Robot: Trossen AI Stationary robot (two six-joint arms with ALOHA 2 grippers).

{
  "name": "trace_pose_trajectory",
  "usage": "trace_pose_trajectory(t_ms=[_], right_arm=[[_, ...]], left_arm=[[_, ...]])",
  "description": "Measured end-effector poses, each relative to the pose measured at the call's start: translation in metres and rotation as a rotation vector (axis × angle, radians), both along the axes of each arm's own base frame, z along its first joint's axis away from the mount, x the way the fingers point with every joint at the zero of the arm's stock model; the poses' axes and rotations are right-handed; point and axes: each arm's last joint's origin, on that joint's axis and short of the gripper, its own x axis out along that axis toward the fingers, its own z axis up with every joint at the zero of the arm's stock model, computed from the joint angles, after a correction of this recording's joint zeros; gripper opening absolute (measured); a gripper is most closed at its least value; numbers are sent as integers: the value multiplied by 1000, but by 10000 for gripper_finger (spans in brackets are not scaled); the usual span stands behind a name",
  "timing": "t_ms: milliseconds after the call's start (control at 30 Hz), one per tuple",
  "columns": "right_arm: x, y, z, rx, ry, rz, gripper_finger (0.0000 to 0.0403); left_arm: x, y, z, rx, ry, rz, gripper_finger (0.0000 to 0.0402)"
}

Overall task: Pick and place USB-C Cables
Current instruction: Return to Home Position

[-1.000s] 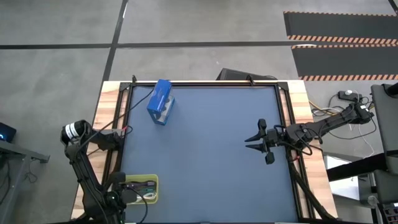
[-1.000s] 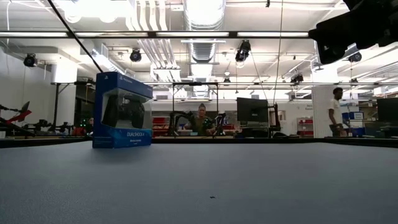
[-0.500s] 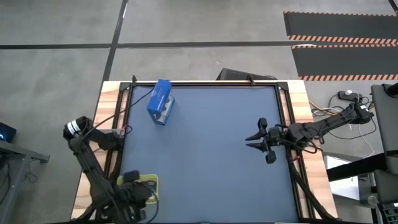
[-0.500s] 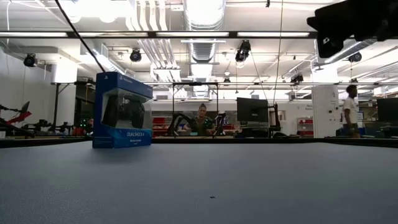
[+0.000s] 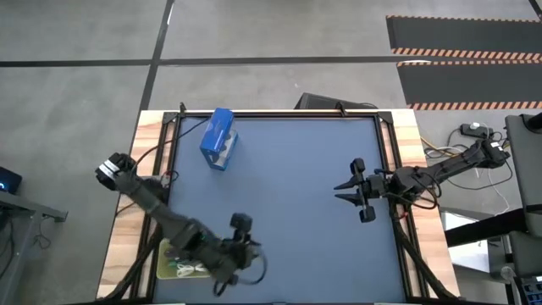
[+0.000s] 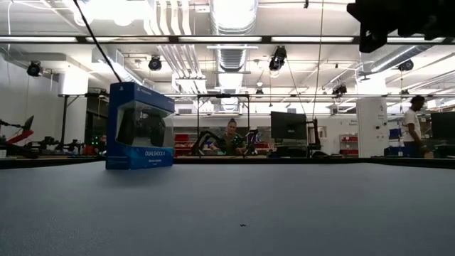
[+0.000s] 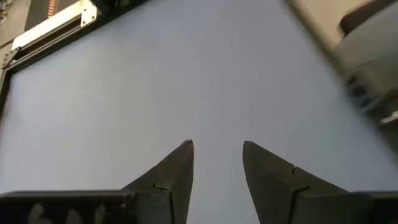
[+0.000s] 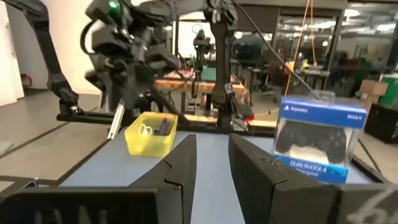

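A yellow-green tray (image 5: 172,263) sits at the table's near-left corner. In the right wrist view the tray (image 8: 149,142) holds a white cable (image 8: 144,130) and a purple cable (image 8: 163,126); teal and black cables do not show. My left gripper (image 5: 241,233) hovers open over the blue mat, just right of the tray, and the left wrist view shows nothing in my left gripper (image 7: 217,146). My right gripper (image 5: 345,192) hangs open above the mat's right side, pointing left, and is also empty in its own view (image 8: 211,142).
A blue box with a clear window (image 5: 218,140) stands upright at the mat's far-left part and shows in the low view (image 6: 140,126). A dark frame (image 5: 279,114) edges the mat. People stand in the room beyond the table.
My left gripper has swung from above the tray toward the table's right, along the near edge, and now hangs over bare mat. The tray, partly hidden under the arm before, is still partly hidden.
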Motion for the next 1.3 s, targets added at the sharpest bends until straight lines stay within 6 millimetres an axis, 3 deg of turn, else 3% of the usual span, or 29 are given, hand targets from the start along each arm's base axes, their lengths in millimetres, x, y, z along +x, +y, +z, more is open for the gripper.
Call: trace_pose_trajectory(t_ms=[133,333,533,633,733,967,1300], right_arm=[[4,-1,1,-34,-9,-16,70],[12,-12,18,-132,-49,-113,41],[13,-29,26,-196,-76,-178,12],[13,-40,23,-204,-44,-215,9],[12,-51,18,-192,10,-242,9],[7,-68,14,-151,44,-211,9],[6,-70,8,-148,66,-219,8]], left_arm=[[24,37,-6,63,65,-59,98],[46,89,-20,36,123,-259,10],[45,164,-28,15,84,-209,2],[31,191,-25,-51,44,-187,1],[7,204,-18,-60,-6,-160,0],[-62,203,-3,-144,-163,-92,0],[-139,205,-32,-223,-478,-56,0]])
